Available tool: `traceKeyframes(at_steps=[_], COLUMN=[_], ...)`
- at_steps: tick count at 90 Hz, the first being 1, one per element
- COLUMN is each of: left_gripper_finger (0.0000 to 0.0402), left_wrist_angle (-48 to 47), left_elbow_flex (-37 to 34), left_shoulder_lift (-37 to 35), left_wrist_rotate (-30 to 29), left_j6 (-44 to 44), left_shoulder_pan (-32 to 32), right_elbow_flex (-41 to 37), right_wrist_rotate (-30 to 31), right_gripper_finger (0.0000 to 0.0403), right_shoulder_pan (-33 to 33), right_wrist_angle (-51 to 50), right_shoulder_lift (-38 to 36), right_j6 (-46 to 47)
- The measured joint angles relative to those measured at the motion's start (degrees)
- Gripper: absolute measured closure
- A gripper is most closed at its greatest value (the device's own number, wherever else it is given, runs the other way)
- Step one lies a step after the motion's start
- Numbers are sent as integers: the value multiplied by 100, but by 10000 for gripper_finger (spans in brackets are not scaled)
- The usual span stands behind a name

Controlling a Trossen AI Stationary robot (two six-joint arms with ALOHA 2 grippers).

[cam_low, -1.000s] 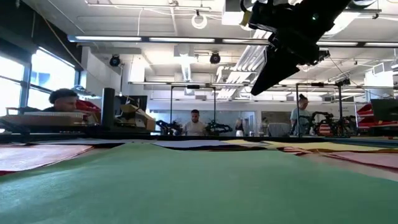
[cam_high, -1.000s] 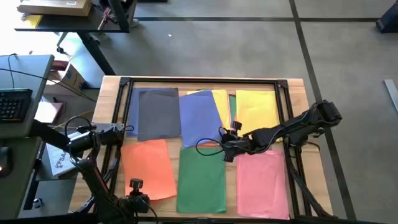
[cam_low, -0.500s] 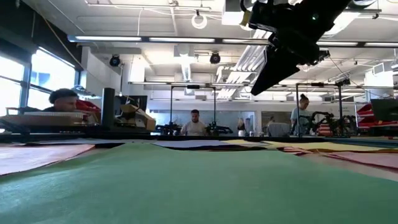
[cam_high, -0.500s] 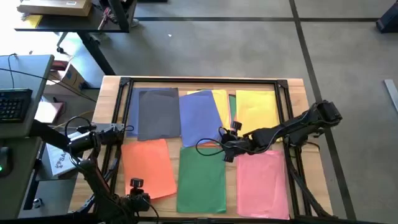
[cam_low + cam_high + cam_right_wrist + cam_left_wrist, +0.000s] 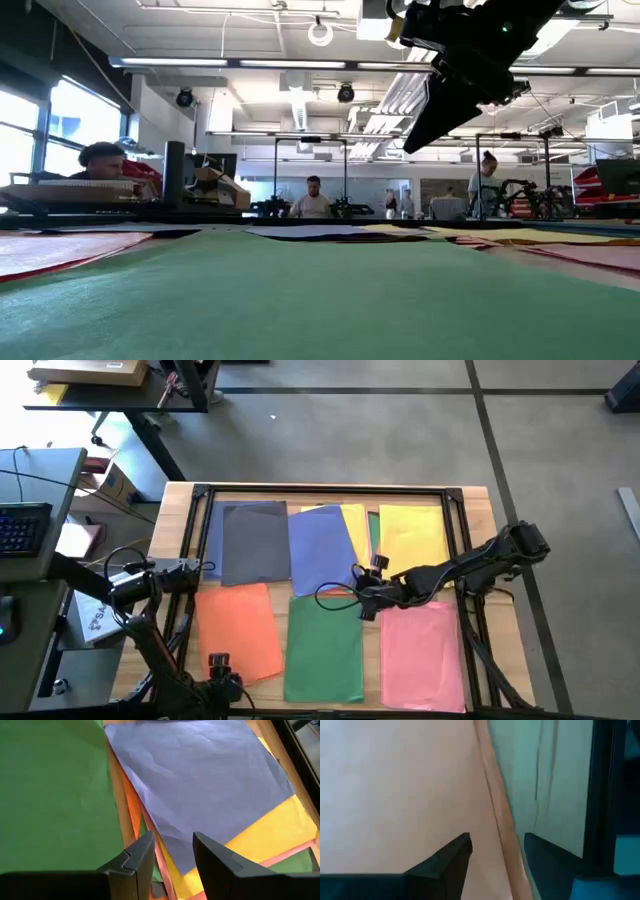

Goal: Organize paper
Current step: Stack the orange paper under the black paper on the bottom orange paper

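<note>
1. Paper (image 5: 325, 550) spread across wooden table (image 5: 478, 500) in colour piles; mixed heap under the blue sheet, mid-table, not yet sorted.
2. Right gripper (image 5: 170, 855) hovering over that heap's edge, fingers parted, holding nothing; likely lined up to pick.
3. Left gripper (image 5: 495, 855) low at orange pile's near edge, released, empty.

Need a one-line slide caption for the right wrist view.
Open right gripper hovers over a blue sheet topping a mixed stack, beside the green sheet.
</note>
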Motion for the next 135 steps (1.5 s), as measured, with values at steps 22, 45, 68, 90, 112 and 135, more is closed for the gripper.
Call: traceKeyframes(at_steps=[22, 45, 68, 90, 112, 135], left_gripper_finger=[312, 384, 398, 401, 401, 401], left_wrist_angle=[-250, 1201, 1784, 1806, 1792, 1767], left_elbow_flex=[-356, -1507, -1655, -1495, -1434, -1439], left_shoulder_lift=[-292, -361, -375, -363, -351, -407], left_wrist_rotate=[-491, -892, -855, -493, -418, -432], left_j6=[-1357, -1123, -507, -181, -157, 40], left_shoulder_pan=[374, 998, 905, 436, 164, 151], right_elbow_flex=[2, 0, 0, 0, 0, 0], right_wrist_rotate=[0, -26, -57, -77, -147, -153], right_gripper_finger=[284, 284, 284, 284, 284, 284], right_shoulder_pan=[0, 0, 0, 0, 0, 0], right_wrist_angle=[48, 160, 182, 335, 341, 341], right_shoulder_lift=[0, 0, 0, 0, 0, 0], right_j6=[1, 5, 128, 110, 125, 108])
